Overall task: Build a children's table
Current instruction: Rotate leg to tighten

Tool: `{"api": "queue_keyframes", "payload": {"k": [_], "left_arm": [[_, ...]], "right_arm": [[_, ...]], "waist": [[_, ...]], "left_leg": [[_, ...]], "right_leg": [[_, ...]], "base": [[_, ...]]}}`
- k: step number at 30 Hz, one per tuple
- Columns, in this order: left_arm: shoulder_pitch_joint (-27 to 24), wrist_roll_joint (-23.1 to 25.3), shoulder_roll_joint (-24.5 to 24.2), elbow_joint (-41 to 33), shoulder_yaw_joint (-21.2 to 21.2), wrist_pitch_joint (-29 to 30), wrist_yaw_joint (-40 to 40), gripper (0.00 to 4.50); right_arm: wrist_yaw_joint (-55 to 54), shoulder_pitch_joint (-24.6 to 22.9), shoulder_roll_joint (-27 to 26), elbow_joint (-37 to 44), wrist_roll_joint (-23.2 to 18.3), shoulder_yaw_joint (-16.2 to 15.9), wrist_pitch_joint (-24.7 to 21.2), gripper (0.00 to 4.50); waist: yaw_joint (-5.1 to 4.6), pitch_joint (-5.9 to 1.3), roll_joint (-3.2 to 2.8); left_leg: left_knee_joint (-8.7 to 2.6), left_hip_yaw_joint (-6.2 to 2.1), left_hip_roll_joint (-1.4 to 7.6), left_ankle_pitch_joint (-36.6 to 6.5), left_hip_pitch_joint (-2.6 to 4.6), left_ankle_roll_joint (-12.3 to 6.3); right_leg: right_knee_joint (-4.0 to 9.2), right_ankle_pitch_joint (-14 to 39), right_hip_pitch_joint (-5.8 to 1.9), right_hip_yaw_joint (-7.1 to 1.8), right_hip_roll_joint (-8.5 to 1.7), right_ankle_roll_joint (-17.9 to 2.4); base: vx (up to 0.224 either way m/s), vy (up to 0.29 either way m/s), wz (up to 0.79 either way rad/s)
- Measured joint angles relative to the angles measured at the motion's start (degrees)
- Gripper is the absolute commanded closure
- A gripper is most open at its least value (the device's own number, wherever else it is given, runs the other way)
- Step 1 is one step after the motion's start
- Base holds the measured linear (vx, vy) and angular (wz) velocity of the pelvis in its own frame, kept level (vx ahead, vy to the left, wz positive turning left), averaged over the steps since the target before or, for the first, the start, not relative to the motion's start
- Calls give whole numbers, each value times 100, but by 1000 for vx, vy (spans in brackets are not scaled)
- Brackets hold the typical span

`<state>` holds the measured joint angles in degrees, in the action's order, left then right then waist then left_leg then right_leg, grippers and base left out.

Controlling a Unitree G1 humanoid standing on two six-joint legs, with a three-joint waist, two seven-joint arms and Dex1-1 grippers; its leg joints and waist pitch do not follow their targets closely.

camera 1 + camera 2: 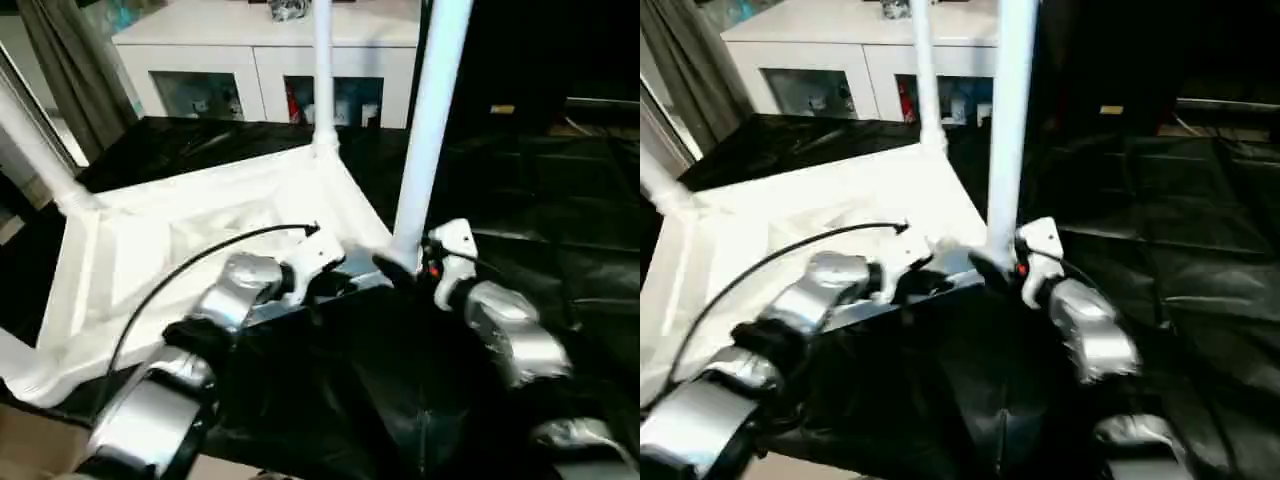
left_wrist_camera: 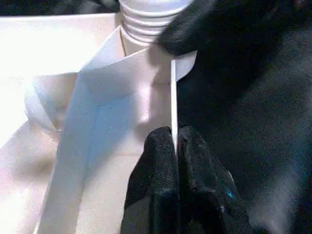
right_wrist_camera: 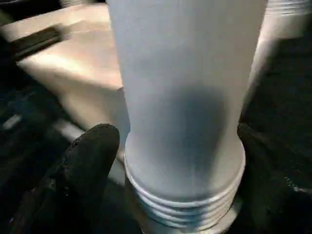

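Observation:
The white tabletop [image 1: 200, 230] lies underside up on a black sheet. White legs stand in its corner sockets: a far one [image 1: 323, 70], a left one [image 1: 35, 150] and a near one [image 1: 428, 130]. My left gripper [image 2: 175, 134] is shut on the tabletop's thin rim, just beside the near corner socket. My right gripper [image 3: 183, 146] is open around the near leg's ribbed base [image 3: 185, 195]. One black finger [image 3: 92, 161] stands on each side of the leg, close to it. In the head views both grippers meet at that near corner [image 1: 395, 262].
A white cabinet [image 1: 260, 60] with glass-fronted shelves stands behind the table. A grey curtain [image 1: 70, 70] hangs at the far left. The crinkled black sheet [image 1: 540, 200] stretches to the right and front. A black cable [image 1: 190, 265] arcs over my left forearm.

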<state>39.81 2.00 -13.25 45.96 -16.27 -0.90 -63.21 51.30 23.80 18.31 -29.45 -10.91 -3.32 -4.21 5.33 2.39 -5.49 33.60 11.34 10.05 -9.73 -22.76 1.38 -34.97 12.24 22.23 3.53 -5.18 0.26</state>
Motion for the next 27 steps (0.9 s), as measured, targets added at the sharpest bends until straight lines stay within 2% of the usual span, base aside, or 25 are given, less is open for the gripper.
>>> {"api": "queue_keyframes", "payload": {"k": [3,7,13,17,19,23,27], "left_arm": [[-106,-24,-137,-263,-106,-30,-403,450],[-213,-62,-311,-504,-180,-27,-763,450],[-328,-106,-431,-692,-188,10,-920,450],[-324,-90,-336,-673,-184,49,-759,450],[-260,-6,-189,-548,-143,45,-435,450],[129,208,363,70,-79,181,661,450],[351,280,740,451,-38,344,1436,450]], "right_arm": [[435,-27,60,134,-75,-108,-70,70],[819,-84,201,220,-144,-175,-81,112],[1156,-91,265,272,-205,-326,-142,163],[966,-96,208,283,-180,-307,-197,173],[575,-94,90,215,-97,-177,-193,174],[-1137,175,-403,-305,199,170,-31,175],[-2569,428,-882,-677,338,448,-11,176]], "waist": [[42,1,3],[116,14,32],[116,19,48],[116,18,50],[116,16,50],[78,11,51],[35,2,33]], "left_leg": [[17,1,1,6,-39,-13],[23,7,1,7,-45,-17],[23,7,1,7,-44,-15],[28,7,1,8,-43,-17],[32,7,0,7,-40,-12],[33,8,-7,7,-26,-5],[25,7,-11,7,11,-4]], "right_leg": [[-5,0,23,8,-8,-1],[-8,-1,26,10,-15,-1],[-15,-1,29,10,-15,-1],[-20,-1,28,9,-15,-1],[-26,-2,25,8,-16,-1],[-21,-13,10,5,-22,-12],[-13,-13,-25,3,-24,-11]], "base": [[0,0,0],[0,0,0],[0,0,0],[0,0,0],[0,0,0],[0,0,0],[0,0,0]]}}
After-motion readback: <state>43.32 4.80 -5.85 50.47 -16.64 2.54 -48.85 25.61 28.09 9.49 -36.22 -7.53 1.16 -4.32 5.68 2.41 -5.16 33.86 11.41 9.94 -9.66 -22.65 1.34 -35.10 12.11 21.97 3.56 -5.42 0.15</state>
